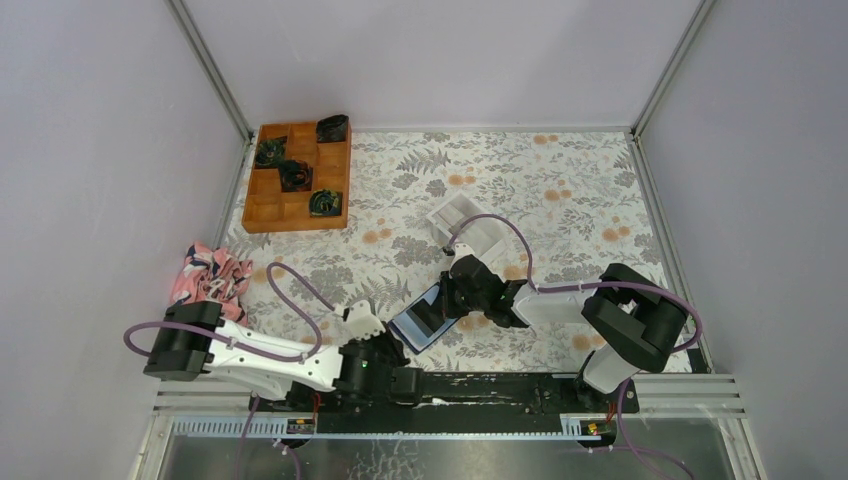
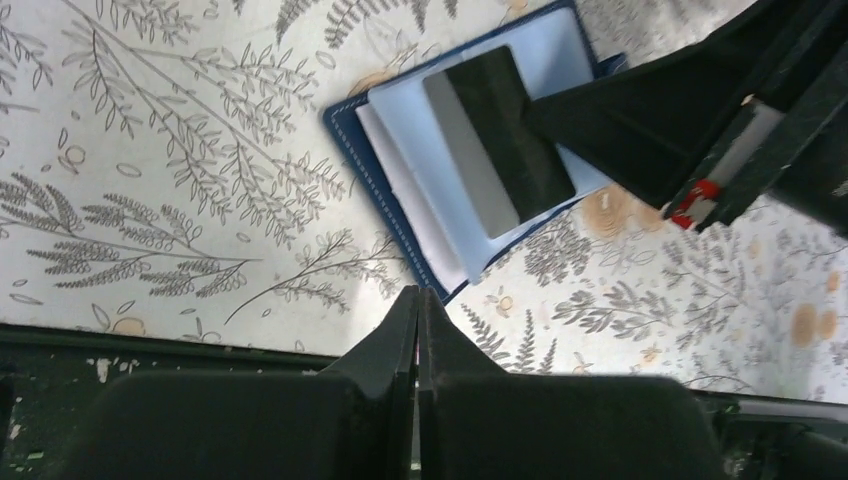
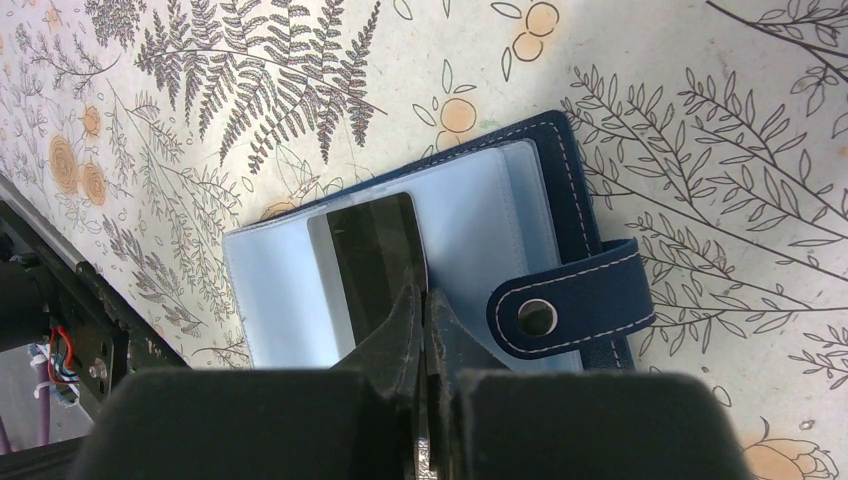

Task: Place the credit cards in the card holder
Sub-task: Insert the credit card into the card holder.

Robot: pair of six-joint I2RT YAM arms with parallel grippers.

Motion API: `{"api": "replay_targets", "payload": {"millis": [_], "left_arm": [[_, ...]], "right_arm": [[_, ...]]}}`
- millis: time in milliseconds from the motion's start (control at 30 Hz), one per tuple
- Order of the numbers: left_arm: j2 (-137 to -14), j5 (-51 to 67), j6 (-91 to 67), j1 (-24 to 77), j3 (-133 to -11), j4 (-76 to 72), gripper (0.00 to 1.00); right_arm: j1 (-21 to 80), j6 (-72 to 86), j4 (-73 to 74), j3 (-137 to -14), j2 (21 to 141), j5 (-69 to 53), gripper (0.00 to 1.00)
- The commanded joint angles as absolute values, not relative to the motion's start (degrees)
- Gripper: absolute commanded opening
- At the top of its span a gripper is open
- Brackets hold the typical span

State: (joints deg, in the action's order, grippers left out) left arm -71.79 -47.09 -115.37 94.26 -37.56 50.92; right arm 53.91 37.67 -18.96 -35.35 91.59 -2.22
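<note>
The card holder [image 1: 418,324] lies open on the flowered cloth between both arms, navy outside [image 3: 565,170] and light blue inside [image 2: 430,140]. My right gripper [image 3: 422,296] is shut on a dark credit card [image 3: 372,262] with a grey stripe [image 2: 468,150], held flat over the light blue pockets. In the top view the right gripper [image 1: 453,300] sits at the holder's far right end. A pale layer [image 2: 392,175] shows under a pocket at the left. My left gripper [image 2: 418,293] is shut and empty, its tips just off the holder's near edge.
The holder's snap strap [image 3: 575,300] lies beside my right fingers. A white open box [image 1: 468,226] stands behind the right gripper. An orange compartment tray [image 1: 268,205] is at the back left. A pink cloth [image 1: 210,272] lies left. The black base rail [image 1: 480,385] runs along the near edge.
</note>
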Motion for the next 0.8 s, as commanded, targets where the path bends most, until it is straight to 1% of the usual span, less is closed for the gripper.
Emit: {"api": "replay_targets", "payload": {"millis": [0,400,767], "left_arm": [[-70.55,-54.35,-115.89,92.66,-38.88,56.09,0.01],[-70.74,-48.75,-113.83,91.08,-32.31,47.94,0.0],[-72.48,-45.91,-106.78,86.9,-28.39,36.64,0.0]], "right_arm": [[54.85,36.15,-11.1,-33.27,94.31,-1.84,0.0],[54.85,35.64,-10.57,-33.22,93.96,-2.81,0.0],[55.17,35.51,-10.21,-32.8,93.43,-3.32,0.0]]}}
